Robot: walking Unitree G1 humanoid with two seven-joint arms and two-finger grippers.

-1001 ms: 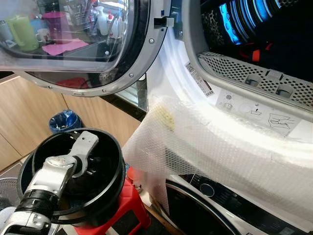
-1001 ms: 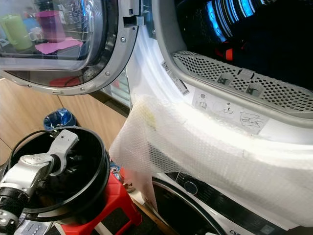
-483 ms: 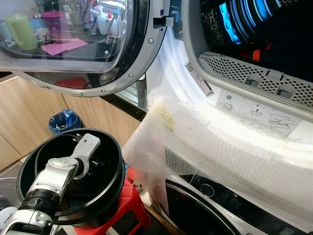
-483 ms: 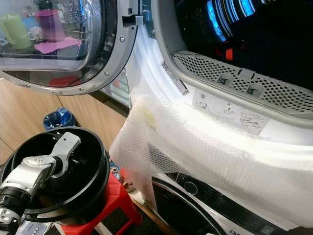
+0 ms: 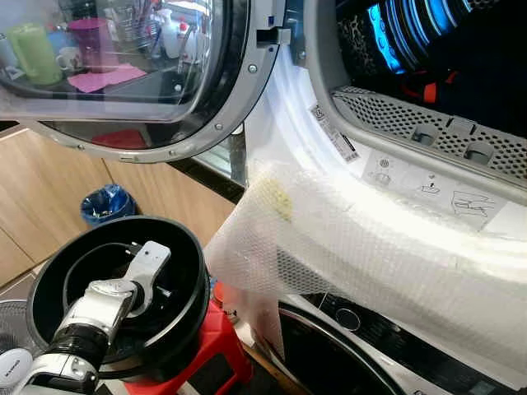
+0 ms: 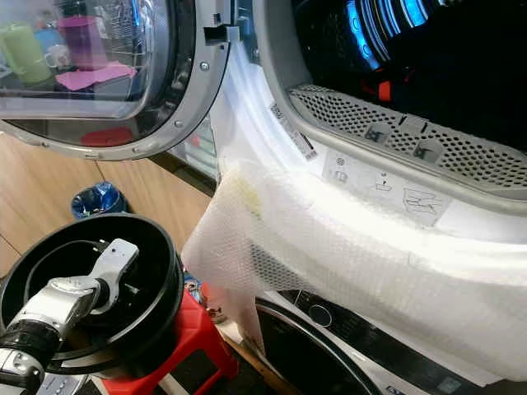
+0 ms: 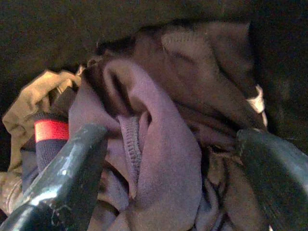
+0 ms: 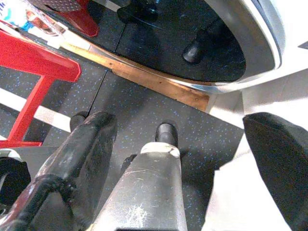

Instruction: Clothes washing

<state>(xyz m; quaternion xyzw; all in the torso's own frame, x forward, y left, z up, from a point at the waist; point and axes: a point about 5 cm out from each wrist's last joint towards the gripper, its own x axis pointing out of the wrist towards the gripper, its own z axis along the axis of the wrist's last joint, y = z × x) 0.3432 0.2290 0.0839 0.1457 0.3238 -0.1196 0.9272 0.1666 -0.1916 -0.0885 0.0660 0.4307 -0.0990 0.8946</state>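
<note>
Lower than a second ago, the left gripper (image 7: 168, 178) reaches deeper into the black bucket (image 5: 185, 247) on the red stool (image 5: 218, 341), jaws wide apart over a heap of dark clothes (image 7: 159, 144), gripping nothing. Beside it, the dryer (image 5: 412, 164) stands open. The right gripper (image 8: 192, 159) hangs above the floor, jaws spread and empty.

Black bucket (image 5: 185, 271) on red stool (image 5: 218, 346). Purple garment (image 7: 159, 159); navy cloth with red band (image 7: 50, 131). Blue-lit drum (image 5: 412, 33). Speckled grey floor (image 8: 120, 106).

Red stool (image 5: 216, 350), blue-lined bin (image 5: 105, 204) by wooden cabinets (image 5: 49, 197), green jug (image 5: 33, 51)
</note>
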